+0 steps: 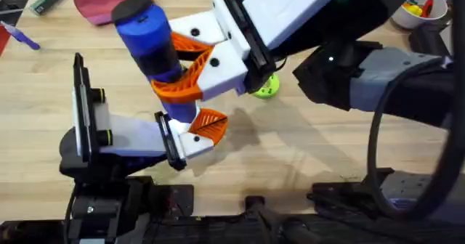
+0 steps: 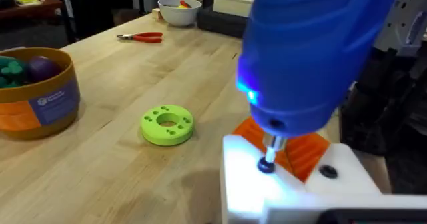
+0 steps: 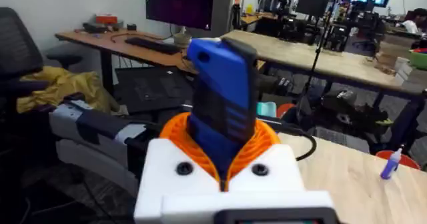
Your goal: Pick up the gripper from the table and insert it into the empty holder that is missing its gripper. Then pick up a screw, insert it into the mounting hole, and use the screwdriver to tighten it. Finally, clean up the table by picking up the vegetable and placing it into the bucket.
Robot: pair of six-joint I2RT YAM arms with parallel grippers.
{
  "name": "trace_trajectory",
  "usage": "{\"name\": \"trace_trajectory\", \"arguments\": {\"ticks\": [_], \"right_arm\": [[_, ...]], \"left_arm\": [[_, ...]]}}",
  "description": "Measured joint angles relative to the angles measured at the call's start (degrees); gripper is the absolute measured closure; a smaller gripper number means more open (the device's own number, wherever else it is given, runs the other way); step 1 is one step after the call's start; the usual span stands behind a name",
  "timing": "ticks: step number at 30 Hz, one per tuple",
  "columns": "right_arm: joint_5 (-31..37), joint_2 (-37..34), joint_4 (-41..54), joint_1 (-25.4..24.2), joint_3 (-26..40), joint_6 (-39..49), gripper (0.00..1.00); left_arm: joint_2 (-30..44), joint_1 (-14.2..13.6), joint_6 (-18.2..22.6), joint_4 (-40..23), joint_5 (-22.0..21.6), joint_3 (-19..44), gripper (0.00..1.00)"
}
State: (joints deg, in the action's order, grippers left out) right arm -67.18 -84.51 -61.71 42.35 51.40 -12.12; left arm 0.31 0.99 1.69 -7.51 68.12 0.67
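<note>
My right tool point(image 1: 192, 70) is clenched on the screwdriver point(image 1: 151, 35), which stands upright in the upper left-centre of the overhead view. In the left wrist view its metal tip point(image 2: 269, 156) sits on the screw head point(image 2: 266, 165) in the white holder point(image 2: 293, 187) at lower right, beside the orange gripper point(image 2: 303, 151).

The risk I see is the tip camming out: if I tilt or lean off-axis, it may skid across the white block or cross-thread the screw. Too little downward pressure could spin the bit freely; too much could shove the holder away.

My left tool is shut. The bucket point(image 2: 37, 94) sits at the left edge, the green disc point(image 2: 167, 125) nearby on the bench point(image 2: 113, 171).
</note>
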Motion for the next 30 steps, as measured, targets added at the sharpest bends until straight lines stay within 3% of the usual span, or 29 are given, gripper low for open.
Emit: {"name": "trace_trajectory", "arguments": {"ticks": [30], "right_arm": [[0.0, -1.0, 2.6, 0.0, 0.3, 1.7, 0.977]], "left_arm": [[0.0, 0.0, 0.0, 0.0, -0.2, 0.0, 0.994]]}}
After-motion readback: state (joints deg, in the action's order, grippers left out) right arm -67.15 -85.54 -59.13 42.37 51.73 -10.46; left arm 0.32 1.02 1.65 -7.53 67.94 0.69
